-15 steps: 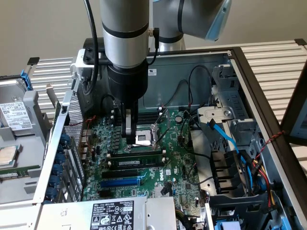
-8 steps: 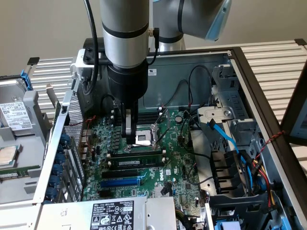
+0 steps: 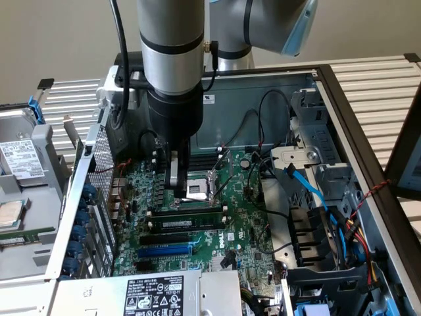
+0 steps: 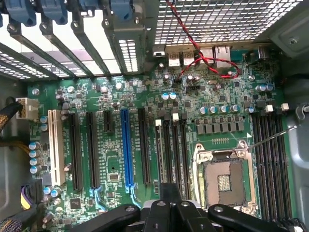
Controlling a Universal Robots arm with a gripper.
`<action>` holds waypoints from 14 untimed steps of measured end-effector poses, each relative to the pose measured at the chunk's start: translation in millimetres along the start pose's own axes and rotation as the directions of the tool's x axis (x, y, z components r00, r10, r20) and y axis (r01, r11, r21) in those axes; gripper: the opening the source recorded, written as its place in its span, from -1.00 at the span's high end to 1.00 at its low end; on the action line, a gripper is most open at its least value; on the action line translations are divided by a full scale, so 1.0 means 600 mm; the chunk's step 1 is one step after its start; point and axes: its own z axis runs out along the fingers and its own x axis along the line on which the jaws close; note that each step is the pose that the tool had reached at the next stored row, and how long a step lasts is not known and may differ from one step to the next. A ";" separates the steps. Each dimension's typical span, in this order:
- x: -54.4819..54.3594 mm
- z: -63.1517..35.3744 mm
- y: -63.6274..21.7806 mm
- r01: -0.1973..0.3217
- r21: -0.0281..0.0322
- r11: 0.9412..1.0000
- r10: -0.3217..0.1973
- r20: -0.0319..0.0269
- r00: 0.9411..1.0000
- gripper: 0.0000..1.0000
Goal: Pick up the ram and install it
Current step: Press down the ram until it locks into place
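Observation:
The ram (image 3: 191, 212) is a long green stick lying along a slot on the motherboard (image 3: 247, 217), just in front of the CPU socket (image 3: 197, 191). An empty black slot lies parallel beside it. My gripper (image 3: 177, 189) hangs straight down over the socket's edge, slightly above and behind the stick. It is shut, and I see nothing held between the fingers. In the wrist view the gripper (image 4: 171, 195) sits over the end of the black memory slots (image 4: 172, 150), next to the CPU socket (image 4: 223, 181).
The open computer case surrounds the board, with a perforated metal wall (image 3: 99, 164), a drive cage (image 3: 316, 131) and blue and black cables (image 3: 309, 191) on the exterior view's right. Expansion slots (image 4: 126, 145) and rear ports (image 4: 203, 55) are nearby. Loose parts lie outside the case (image 3: 20, 197).

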 end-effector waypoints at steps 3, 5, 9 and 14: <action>0.000 0.001 0.000 -0.052 0.003 0.999 0.052 0.003 0.999 0.79; 0.000 0.002 0.000 -0.088 0.005 0.996 0.088 0.005 0.996 0.79; 0.000 0.003 0.000 -0.158 0.008 0.987 0.157 0.009 0.987 0.79; 0.000 0.005 0.000 -0.245 0.013 0.970 0.244 0.015 0.970 0.79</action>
